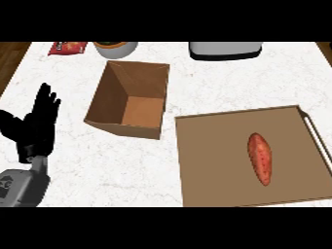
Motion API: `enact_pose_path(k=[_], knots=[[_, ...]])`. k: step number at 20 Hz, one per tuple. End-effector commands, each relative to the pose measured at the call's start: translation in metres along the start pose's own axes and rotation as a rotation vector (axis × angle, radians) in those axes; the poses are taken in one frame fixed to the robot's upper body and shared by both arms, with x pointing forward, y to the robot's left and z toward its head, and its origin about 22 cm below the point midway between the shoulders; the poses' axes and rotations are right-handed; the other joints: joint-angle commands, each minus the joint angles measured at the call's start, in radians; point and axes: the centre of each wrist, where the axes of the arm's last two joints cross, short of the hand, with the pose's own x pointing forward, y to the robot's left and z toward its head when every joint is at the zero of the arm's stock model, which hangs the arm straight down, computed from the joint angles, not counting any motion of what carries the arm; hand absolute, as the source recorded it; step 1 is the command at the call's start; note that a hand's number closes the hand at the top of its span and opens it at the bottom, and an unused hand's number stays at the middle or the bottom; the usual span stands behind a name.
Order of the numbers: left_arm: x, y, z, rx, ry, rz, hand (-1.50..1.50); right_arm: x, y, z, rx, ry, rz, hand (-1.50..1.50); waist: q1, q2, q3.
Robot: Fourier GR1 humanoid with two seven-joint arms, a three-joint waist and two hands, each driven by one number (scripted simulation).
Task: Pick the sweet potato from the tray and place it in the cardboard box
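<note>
Along the far edge of the white marbled counter [197, 82], a red packet [67, 47], a pale round container [116, 48] and a grey appliance [224, 50] are cut off, and the packet's print is too small to read. The left hand [32, 124] rests at the view's left, fingers straight and spread, holding nothing; the right hand is barely in view at the right edge. The tapered orange sweet potato [260, 158] lies lengthwise on the flat brown tray [212, 165], just right of the open cardboard box [129, 99].
</note>
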Motion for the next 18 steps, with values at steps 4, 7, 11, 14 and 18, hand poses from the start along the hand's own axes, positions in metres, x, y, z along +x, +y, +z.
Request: enact_pose_path(k=[4, 7, 11, 14, 18], knots=[[-0.006, 0.030, 0.003, -0.074, -0.060, -0.272, 0.00, -0.060, 0.022, 0.115, -0.410, 0.173, -0.268, -1.50, -0.094, 0.010, -0.022], [-0.014, 0.029, 0.007, -0.059, -0.006, -0.247, 0.00, -0.047, 0.011, 0.088, -0.726, 0.077, -0.370, -1.50, -0.229, -0.073, 0.048], [-0.026, 0.043, 0.019, -0.175, -0.033, -0.420, 0.00, -0.095, 0.047, 0.254, -0.914, 0.499, -0.319, -1.50, -0.118, 0.011, -0.024], [-0.027, 0.030, 0.024, -0.252, -0.058, -0.430, 0.00, -0.088, 0.048, 0.312, -0.840, 0.300, -0.236, -1.50, -0.073, 0.008, -0.033], [-0.024, 0.015, 0.023, -0.304, -0.080, -0.463, 0.00, -0.069, 0.047, 0.390, -0.588, 0.349, -0.139, -1.50, -0.012, 0.013, -0.042]])
